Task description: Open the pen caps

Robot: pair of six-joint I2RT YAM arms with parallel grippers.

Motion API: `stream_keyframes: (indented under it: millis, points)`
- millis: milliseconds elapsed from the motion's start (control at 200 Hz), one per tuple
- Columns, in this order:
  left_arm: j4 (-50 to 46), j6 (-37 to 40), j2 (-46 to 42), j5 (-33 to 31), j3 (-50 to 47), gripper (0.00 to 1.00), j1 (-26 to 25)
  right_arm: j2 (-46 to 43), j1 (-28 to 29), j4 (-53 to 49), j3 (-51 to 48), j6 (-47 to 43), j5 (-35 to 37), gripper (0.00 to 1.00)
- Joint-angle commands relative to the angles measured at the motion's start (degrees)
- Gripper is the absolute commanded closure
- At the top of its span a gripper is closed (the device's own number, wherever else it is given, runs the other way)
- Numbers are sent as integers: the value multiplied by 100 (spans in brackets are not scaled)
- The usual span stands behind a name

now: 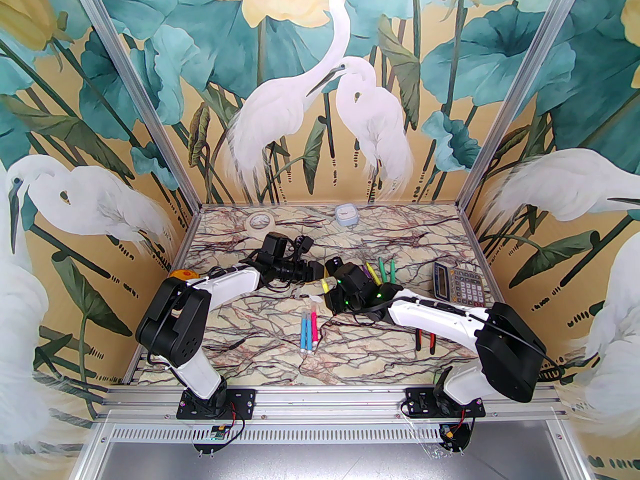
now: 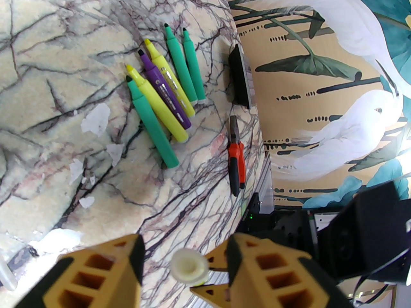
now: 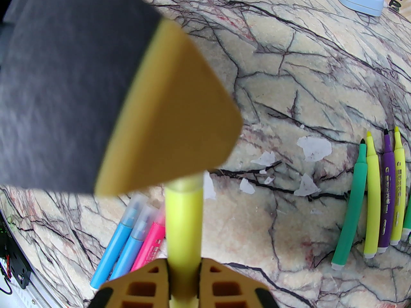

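Observation:
My right gripper (image 3: 183, 281) is shut on the barrel of a yellow marker (image 3: 183, 223) and holds it level above the table, pointing at my left gripper (image 2: 185, 249). The marker's whitish pen cap (image 2: 188, 266) sits end-on between the left fingers, which stand open with a small gap on each side. From the right wrist, a left finger (image 3: 179, 107) hides the cap end. The two grippers meet at mid-table around the yellow marker (image 1: 327, 284). Two blue markers and a pink one (image 1: 308, 329) lie capped on the table, with clear pen caps (image 3: 136, 210).
Several uncapped green, yellow and purple markers (image 2: 167, 91) lie in a row right of centre. Red-handled pliers (image 2: 237, 159) and a calculator (image 1: 457, 280) are at the right. A tape roll (image 1: 260, 222) and a pale blue case (image 1: 346, 214) sit at the back.

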Motion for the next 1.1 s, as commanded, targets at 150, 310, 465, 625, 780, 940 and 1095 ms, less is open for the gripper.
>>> stream_keyframes:
  millis: [150,310,465,625,780,940,1095]
  points:
    - [36,41,125,186,152,67,-49,-52,-42,68,174,-143,18,85]
    - [39,14,125,226,174,81,-49,-85,-50,68,173,-134,60,85]
    - [36,-16,92,221,172,87,-51,-98,-54,95,117,-106,87,74]
    - [6,-51,76,251,215,93,-54,-92,-54,121,52,-78,93,65]
    - [30,-105,56,294,238,95,-50,-94,-54,147,-1,-60,71,59]
    - [85,-151,-29,349,190,96,-51,-68,-63,173,-2,-51,-11,57]
    - [98,-167,-80,348,166,96,-47,-50,-62,226,5,-33,-98,53]
